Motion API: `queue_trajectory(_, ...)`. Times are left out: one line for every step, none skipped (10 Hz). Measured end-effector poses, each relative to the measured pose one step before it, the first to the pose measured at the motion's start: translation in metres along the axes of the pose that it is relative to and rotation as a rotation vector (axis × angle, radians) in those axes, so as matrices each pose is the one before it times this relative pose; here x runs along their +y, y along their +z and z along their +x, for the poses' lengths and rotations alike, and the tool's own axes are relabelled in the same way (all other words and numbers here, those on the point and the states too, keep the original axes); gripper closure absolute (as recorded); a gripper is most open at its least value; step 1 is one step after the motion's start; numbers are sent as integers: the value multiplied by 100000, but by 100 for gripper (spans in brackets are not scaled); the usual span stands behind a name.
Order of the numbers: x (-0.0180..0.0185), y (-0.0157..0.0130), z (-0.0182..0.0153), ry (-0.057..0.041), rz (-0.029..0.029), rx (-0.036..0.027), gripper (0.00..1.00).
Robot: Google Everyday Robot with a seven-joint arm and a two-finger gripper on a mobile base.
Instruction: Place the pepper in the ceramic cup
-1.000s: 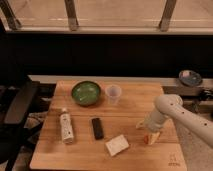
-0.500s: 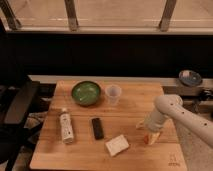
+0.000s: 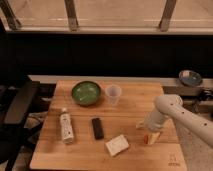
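My gripper (image 3: 149,129) is low at about 4 o'clock on the table (image 3: 80,152). It is right on a small orange thing that I think is the pepper (image 3: 153,139). I am open on it, but I cannot tell if I am closing. A pepper is light, smooth and a bit squashy, so I should squeeze its fat middle softly. The cup (image 3: 113,94) is at 10 o'clock from it.

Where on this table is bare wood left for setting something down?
Bare: the far right corner beside the cup, and the near left corner in front of the bottle. Crowded: near right, where the tool is low beside the white block.
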Motion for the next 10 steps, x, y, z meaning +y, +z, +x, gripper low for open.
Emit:
queue_trajectory(-51, -9, -15, -39, 114, 1, 62)
queue_trajectory(77, -66, 5, 41, -221, -15, 74)
queue_trajectory(-114, -61, -90, -253, -88, 10, 82)
queue_trajectory(-58, 1, -170, -354, -191, -118, 91)
queue_trajectory(390, -15, 292, 632, -454, 204, 98)
queue_trajectory(19, 4, 6, -4, 100, -77, 100)
queue_trajectory(90, -252, 11, -998, 1112, 1323, 100)
queue_trajectory(500, -940, -73, -671, 1744, 927, 100)
queue_trajectory(175, -708, -322, -1313, 1509, 708, 99)
queue_trajectory(15, -637, -347, -1435, 1529, 795, 93)
